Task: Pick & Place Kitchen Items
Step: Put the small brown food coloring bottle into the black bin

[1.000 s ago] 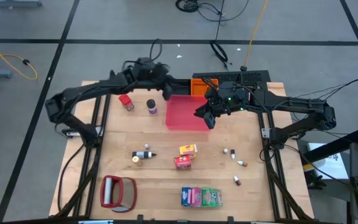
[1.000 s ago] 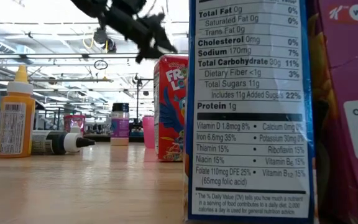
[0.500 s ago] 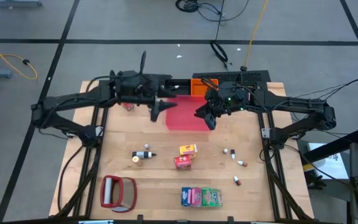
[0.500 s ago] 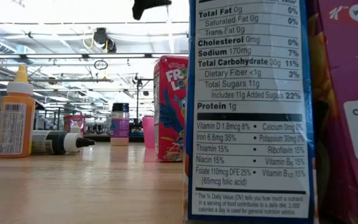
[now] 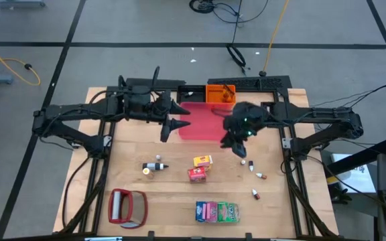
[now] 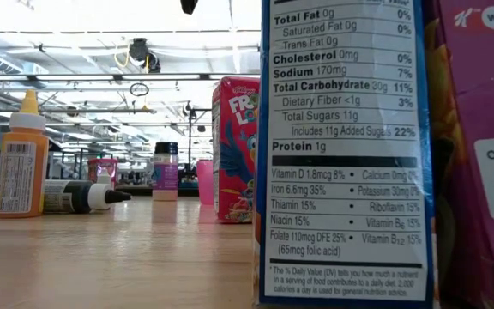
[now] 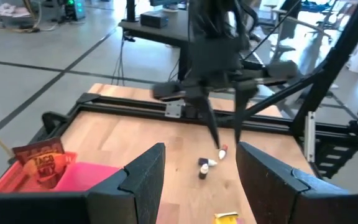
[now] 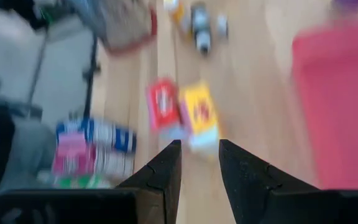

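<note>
My left gripper (image 5: 173,120) hangs open and empty above the table, at the left edge of the square red tray (image 5: 203,124). My right gripper (image 5: 238,146) is open and empty just past the tray's near right corner, above the tiny white-and-brown bottles (image 5: 246,163). In the left wrist view its fingers point down over those bottles (image 7: 207,165). The yellow carton (image 5: 203,161) and red carton (image 5: 197,174) lie mid-table. The pink, green and blue packets (image 5: 216,211) stand by the near edge. The purple jar (image 6: 165,170) and the small red container (image 6: 103,169) show in the low view, the jar also at the top edge of the right wrist view.
An orange packet (image 5: 220,94) sits at the tray's far edge. A red-framed silvery flat object (image 5: 127,206) lies near the near left corner, and a yellow bottle and a dark tube (image 5: 154,166) left of the cartons. More tiny bottles (image 5: 254,194) lie toward the right edge.
My left gripper has swung from the far side by the jar toward the tray's left edge and risen out of the low view. My right gripper has moved off the tray toward the near edge, over the tiny bottles. No object has moved.
</note>
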